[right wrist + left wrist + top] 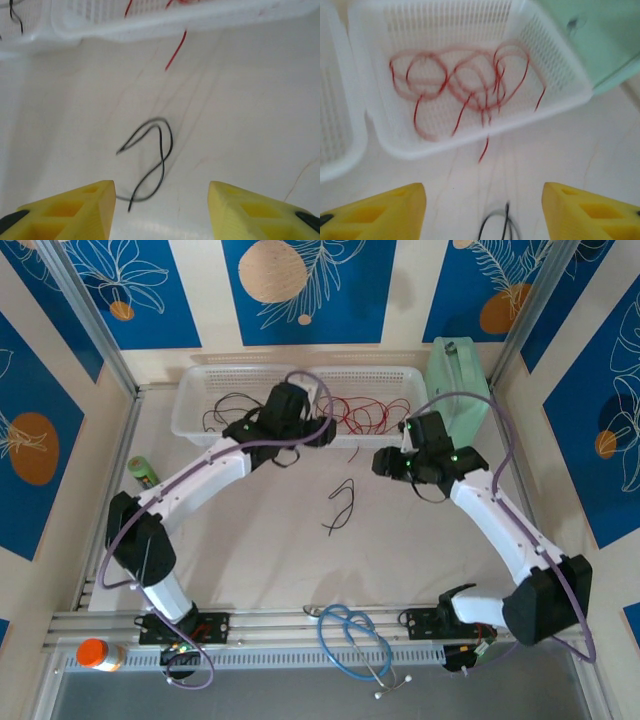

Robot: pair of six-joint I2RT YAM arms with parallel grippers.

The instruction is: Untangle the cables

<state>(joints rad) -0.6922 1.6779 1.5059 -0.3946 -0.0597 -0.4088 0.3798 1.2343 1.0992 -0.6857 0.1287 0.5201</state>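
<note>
Both my grippers are released. The left gripper (482, 212) has its yellow fingers (385, 212) spread wide with nothing pinched, and the right gripper (160, 207) is parted just as empty.

The red cables (470, 90) lie in loose overlapping loops inside the white basket (560, 107), in the upper middle of my left wrist view. One red end (484, 150) spills over its front rim onto the table (250, 125). A single black cable (152, 155) lies curled on the table at the centre of my right wrist view, apart from the red. More black strands (225, 415) sit in a separate basket to the left in the top view.

These wires look hair-thin, nearly weightless and springy. I expect them to slip from a loose pinch and drag neighbours along. I'd take a free end, or the black one's open bend, not a crossing.

A dark strand (505, 222) shows at the bottom edge between my left fingers. It lies on the table well below and doesn't touch them.
</note>
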